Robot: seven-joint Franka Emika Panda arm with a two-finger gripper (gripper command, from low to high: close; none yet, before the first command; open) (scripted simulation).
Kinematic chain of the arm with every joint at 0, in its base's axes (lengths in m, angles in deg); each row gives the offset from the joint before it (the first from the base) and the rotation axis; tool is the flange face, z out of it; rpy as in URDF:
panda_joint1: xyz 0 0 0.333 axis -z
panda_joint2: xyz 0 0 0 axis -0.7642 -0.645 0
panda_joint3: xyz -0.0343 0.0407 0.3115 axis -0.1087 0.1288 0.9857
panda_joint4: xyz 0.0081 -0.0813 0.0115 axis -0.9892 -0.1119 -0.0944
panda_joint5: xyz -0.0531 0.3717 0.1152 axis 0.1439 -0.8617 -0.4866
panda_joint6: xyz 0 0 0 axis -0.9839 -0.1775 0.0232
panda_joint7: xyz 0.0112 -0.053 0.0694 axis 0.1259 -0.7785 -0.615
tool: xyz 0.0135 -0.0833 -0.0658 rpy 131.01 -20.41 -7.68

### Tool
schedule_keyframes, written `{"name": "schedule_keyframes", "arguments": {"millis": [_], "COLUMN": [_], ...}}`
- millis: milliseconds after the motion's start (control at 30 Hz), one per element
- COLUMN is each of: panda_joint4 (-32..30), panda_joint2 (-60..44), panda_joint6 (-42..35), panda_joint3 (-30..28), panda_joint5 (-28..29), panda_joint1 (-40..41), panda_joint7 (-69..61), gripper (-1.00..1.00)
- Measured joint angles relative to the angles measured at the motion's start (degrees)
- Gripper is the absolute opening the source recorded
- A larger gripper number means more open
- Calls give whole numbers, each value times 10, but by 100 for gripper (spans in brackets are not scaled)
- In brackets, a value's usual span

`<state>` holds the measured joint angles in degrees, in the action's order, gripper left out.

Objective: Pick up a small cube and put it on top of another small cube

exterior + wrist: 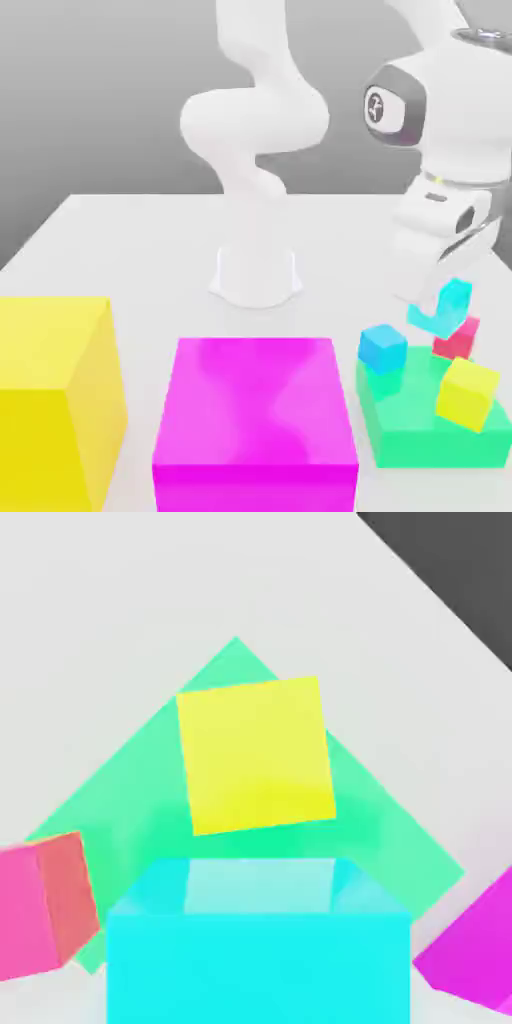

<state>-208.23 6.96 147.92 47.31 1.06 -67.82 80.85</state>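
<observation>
Above the rear edge of the green block (435, 437), at the exterior view's right, the pincer (437, 304) was pinching the small cyan cube (454, 303). Smooth, plain faces marked every cube: the small yellow one (467, 394) sat askew toward the block's front right corner, the blue one (383, 349) by its rear left corner, the red one (456, 340) near its rear edge. A flat magenta-topped block (255, 405) and a tall yellow block (55, 400) stood on the pale, untextured bench (150, 260), before a grey backdrop (110, 100).
</observation>
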Motion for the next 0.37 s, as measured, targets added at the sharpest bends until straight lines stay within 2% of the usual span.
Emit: {"name": "schedule_keyframes", "arguments": {"millis": [100,267,300,367], "panda_joint4": [-53,-83,-86,-86], "panda_joint2": [49,-29,-43,-43], "panda_joint6": [3,111,128,128], "panda_joint3": [-14,-7,-5,-5], "panda_joint5": [-3,6,9,9], "panda_joint1": [-13,-8,-6,-6], "panda_joint7": [-59,-64,-62,-62], "gripper": [-100,-100,100,100]}}
